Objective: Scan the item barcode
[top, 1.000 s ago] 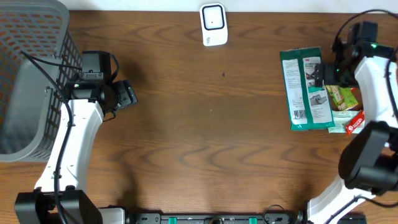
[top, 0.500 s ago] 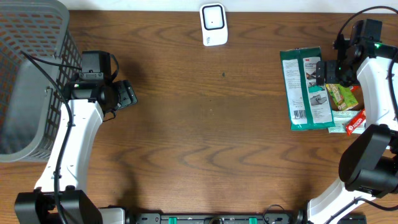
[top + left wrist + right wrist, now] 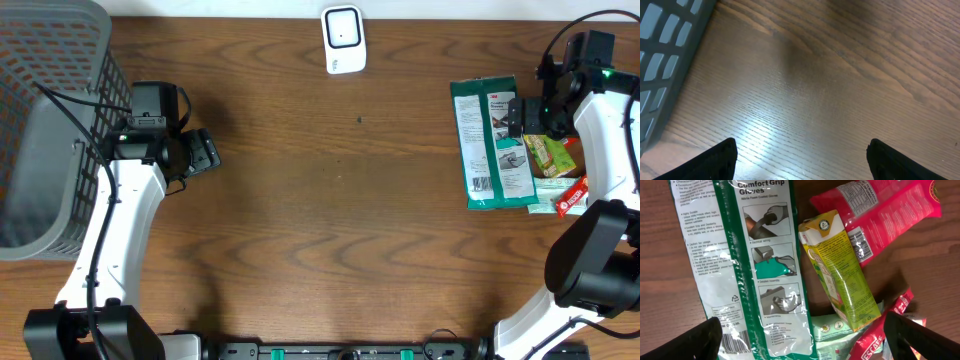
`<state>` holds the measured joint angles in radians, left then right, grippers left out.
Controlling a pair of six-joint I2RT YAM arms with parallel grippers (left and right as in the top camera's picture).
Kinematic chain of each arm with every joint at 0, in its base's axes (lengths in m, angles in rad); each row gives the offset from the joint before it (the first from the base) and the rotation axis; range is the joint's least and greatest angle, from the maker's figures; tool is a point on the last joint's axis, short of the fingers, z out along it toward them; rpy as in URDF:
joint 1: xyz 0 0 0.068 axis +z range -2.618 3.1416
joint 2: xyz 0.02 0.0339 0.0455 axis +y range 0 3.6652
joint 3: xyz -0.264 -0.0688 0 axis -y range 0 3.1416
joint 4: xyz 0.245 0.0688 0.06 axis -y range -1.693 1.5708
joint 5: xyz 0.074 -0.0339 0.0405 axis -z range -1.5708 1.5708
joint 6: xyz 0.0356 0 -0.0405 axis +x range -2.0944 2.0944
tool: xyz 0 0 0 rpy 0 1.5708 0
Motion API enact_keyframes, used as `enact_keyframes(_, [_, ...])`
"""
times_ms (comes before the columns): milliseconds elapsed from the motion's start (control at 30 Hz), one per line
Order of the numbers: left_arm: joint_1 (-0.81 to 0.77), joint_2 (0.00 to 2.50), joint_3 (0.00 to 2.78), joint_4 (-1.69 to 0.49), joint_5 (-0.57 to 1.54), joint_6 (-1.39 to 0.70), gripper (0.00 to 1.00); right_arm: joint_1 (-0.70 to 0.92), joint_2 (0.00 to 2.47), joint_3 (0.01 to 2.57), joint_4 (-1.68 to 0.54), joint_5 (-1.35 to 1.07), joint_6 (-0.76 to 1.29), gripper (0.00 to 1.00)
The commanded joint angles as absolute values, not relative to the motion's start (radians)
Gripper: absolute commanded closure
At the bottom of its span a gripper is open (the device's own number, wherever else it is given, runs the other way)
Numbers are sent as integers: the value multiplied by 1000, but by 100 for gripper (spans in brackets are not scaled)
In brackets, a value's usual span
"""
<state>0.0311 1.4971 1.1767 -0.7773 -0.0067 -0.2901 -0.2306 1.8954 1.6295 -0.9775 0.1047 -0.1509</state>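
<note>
A green-and-white glove package (image 3: 492,143) lies flat at the right of the table, its barcode (image 3: 735,342) facing up near its near end. Beside it are a yellow-green carton (image 3: 840,270), a pink pouch (image 3: 880,210) and a red packet (image 3: 875,340). My right gripper (image 3: 802,340) hangs open above this pile, over the package's right edge and the carton, holding nothing. A white scanner (image 3: 342,40) sits at the far middle of the table. My left gripper (image 3: 205,152) is open over bare wood at the left, next to the basket.
A grey mesh basket (image 3: 45,120) fills the far left corner; its wall (image 3: 665,60) shows in the left wrist view. A pale green packet (image 3: 835,330) lies under the carton. Brown wooden table (image 3: 330,220) between the arms.
The right arm shifted slightly over the pile a second ago and has held still since. The left arm has not moved.
</note>
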Motion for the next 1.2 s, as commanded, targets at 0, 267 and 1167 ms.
enact_keyframes(0, [33,1497,1181,-777,-16,-289,16,-221,1898,1634,-981,99,-150,1])
enact_keyframes(267, [33,1497,1181,-777,-16,-289,16,-221,1898,1634,-981,99,-150,1])
enact_keyframes(1167, [33,1497,1181,-777,-16,-289,16,-185,1644,1634,-981,99,-150,1])
